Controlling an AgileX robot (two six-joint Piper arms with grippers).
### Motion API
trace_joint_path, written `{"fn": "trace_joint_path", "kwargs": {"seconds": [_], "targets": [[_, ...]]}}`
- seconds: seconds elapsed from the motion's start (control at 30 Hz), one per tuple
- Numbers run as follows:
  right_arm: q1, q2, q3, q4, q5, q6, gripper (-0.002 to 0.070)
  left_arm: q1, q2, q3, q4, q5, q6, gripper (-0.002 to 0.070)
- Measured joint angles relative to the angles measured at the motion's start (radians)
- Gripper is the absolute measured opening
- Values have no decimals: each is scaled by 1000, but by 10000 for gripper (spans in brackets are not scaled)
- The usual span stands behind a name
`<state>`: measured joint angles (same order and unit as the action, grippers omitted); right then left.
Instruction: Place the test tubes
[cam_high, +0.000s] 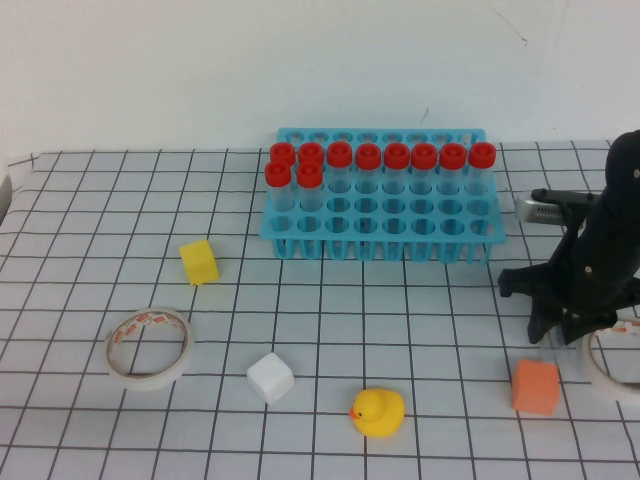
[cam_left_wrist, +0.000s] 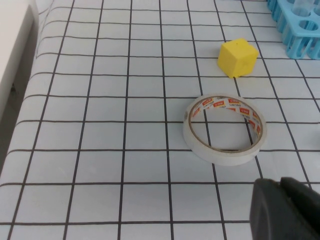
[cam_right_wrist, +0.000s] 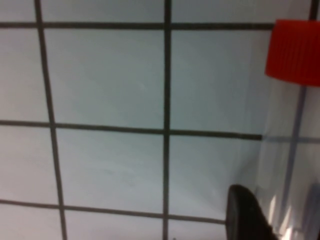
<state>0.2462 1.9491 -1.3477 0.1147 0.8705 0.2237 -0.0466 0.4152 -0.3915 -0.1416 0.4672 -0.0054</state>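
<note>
Right wrist view only: tube (cam_right_wrist: 292, 55) (red-capped)

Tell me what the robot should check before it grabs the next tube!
1. Right end effector low over the table, right of the rack: ok.
2. Tube between its jaws: ok.
3. Grip on tube: cannot tell.
4. Empty rack holes: ok, many.
5. Left end effector shut, parked near the tape: ok.
6. Orange cube close to right arm, may get bumped: not ok.
</note>
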Motion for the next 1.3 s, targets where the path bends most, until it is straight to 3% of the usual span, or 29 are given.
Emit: {"fn": "trace_joint_path", "kwargs": {"seconds": [0.3, 0.53, 0.7, 0.87, 1.07, 1.3], "targets": [[0, -57, 2, -104, 5, -76, 236, 0, 0, 0, 0, 9, 5, -1], [0, -290, 2, -302, -30, -116, 236, 0, 0, 0, 0, 12, 5, -1], [8, -496, 14, -332, -114, -133, 236, 0, 0, 0, 0, 12, 5, -1], [52, -684, 119, -339, -295, -136, 236, 0, 0, 0, 0, 12, 5, -1], [130, -828, 401, -304, -546, -136, 236, 0, 0, 0, 0, 8, 13, -1], [305, -905, 741, -256, -1012, -112, 236, 0, 4, 0, -30, -205, 21, -2]]}}
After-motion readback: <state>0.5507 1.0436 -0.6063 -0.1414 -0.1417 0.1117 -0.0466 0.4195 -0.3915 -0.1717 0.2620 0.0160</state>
